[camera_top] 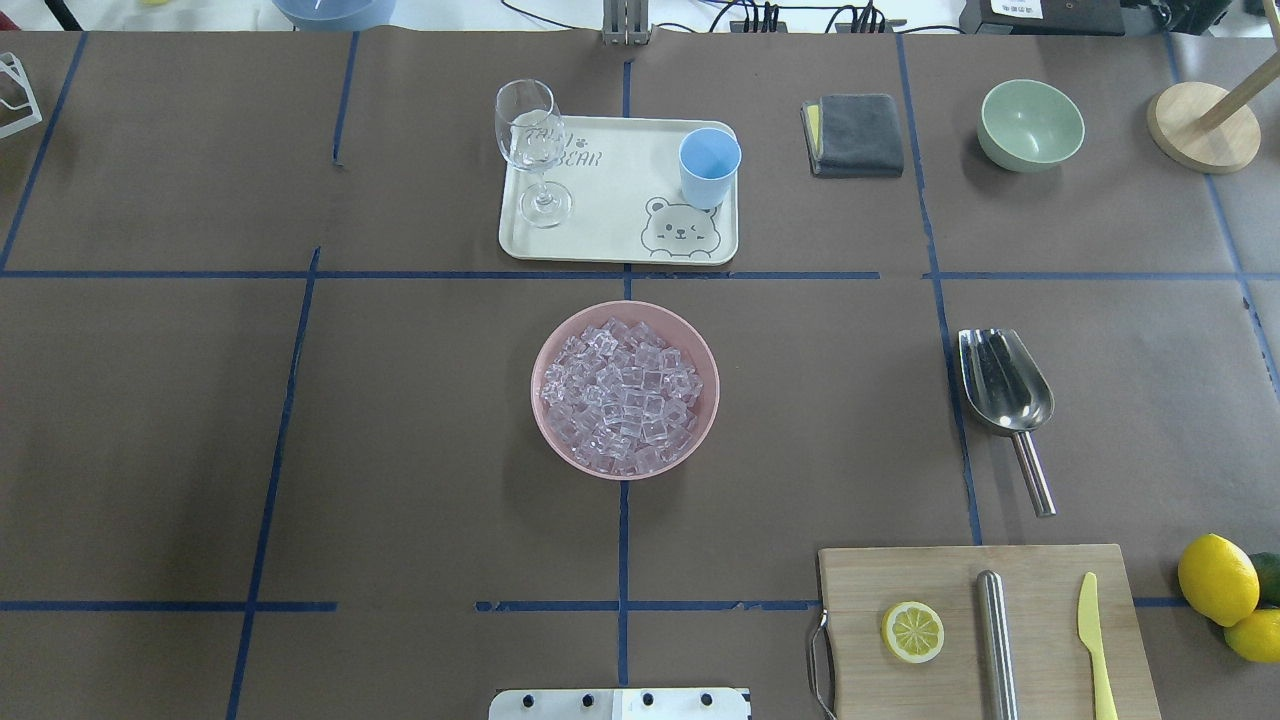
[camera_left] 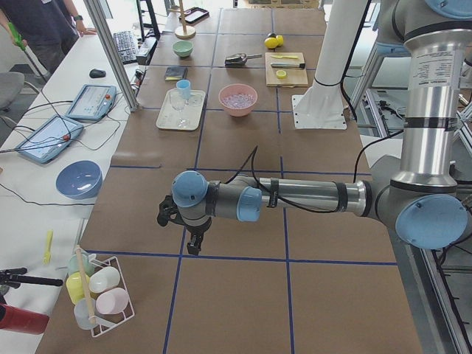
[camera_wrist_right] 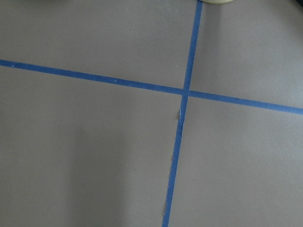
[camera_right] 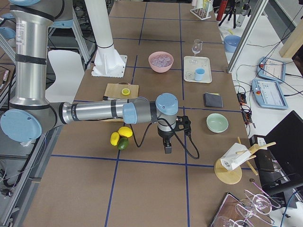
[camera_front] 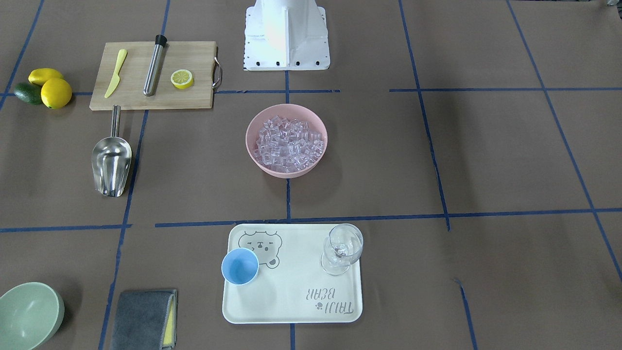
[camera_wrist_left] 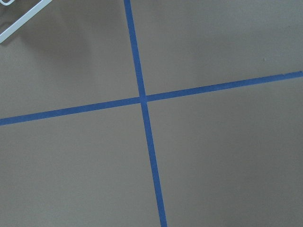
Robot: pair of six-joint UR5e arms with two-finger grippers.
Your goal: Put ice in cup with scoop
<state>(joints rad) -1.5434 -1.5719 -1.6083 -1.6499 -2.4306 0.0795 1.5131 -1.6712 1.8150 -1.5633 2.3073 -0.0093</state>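
The ice fills a pink bowl at the table's middle; it also shows in the overhead view. The light-blue cup stands empty on a cream tray, and shows from overhead. The steel scoop lies on the table by the cutting board, trough away from the robot. My left gripper and right gripper hang over bare table far from these, seen only in the side views. Both are open.
A wine glass stands on the tray. A cutting board holds a steel cylinder, a lemon half and a yellow knife. A green bowl, a grey cloth and lemons lie around.
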